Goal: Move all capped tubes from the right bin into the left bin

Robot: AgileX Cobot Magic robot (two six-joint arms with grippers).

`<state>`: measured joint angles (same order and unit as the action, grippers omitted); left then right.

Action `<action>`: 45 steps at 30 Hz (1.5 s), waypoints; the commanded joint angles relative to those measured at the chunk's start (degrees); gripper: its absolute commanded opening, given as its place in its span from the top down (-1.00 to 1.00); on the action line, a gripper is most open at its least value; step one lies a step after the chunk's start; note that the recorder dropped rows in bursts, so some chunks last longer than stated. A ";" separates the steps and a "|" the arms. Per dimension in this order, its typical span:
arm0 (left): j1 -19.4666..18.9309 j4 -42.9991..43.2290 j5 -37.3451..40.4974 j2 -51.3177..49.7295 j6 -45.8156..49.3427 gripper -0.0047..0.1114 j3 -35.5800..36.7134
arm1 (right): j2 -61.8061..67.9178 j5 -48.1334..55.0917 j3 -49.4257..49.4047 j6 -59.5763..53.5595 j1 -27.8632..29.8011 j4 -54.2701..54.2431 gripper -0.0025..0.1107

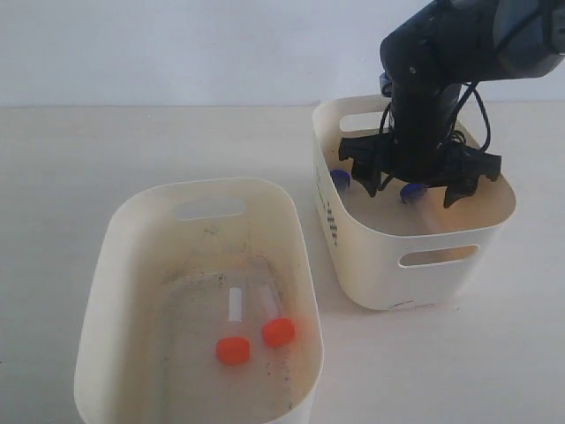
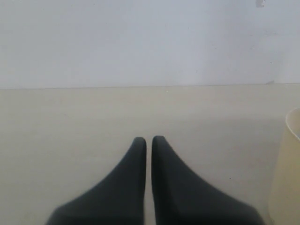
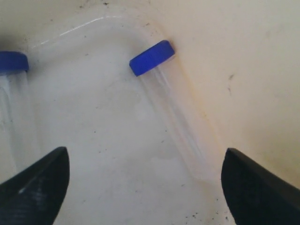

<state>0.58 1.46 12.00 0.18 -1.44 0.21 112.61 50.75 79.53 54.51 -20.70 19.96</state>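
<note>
Two orange-capped tubes [image 1: 234, 329] [image 1: 270, 314] lie on the speckled floor of the left bin [image 1: 124, 230]. The right bin [image 1: 371, 265], with a checkered mark on its side, holds two blue-capped tubes [image 1: 341, 181] [image 1: 415, 194]. My right gripper [image 1: 413, 187] hangs open inside the right bin, just above those tubes. In the right wrist view one blue-capped tube [image 3: 164, 98] lies along the bin wall between the spread fingers [image 3: 255, 187], and a second blue cap [image 3: 11, 62] shows at the edge. My left gripper [image 2: 149, 139] is shut over bare table, holding nothing.
The cream table [image 1: 177, 141] surrounds both bins. A white wall [image 1: 177, 44] stands behind. The edge of a bin [image 2: 288, 173] shows beside the left gripper in the left wrist view.
</note>
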 commanded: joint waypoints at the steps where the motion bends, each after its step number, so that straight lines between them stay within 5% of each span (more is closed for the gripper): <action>1: -0.02 -0.36 -0.39 -0.18 -0.54 0.84 -0.21 | 0.06 -2.37 -1.61 1.11 0.15 1.87 -0.50; 45: -0.02 -0.36 -0.39 -0.18 -0.54 0.84 -0.21 | 0.45 -5.36 -4.30 2.52 0.15 4.38 -0.50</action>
<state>0.58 1.46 12.00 0.18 -1.44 0.21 112.73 45.47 75.65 57.03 -20.70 23.96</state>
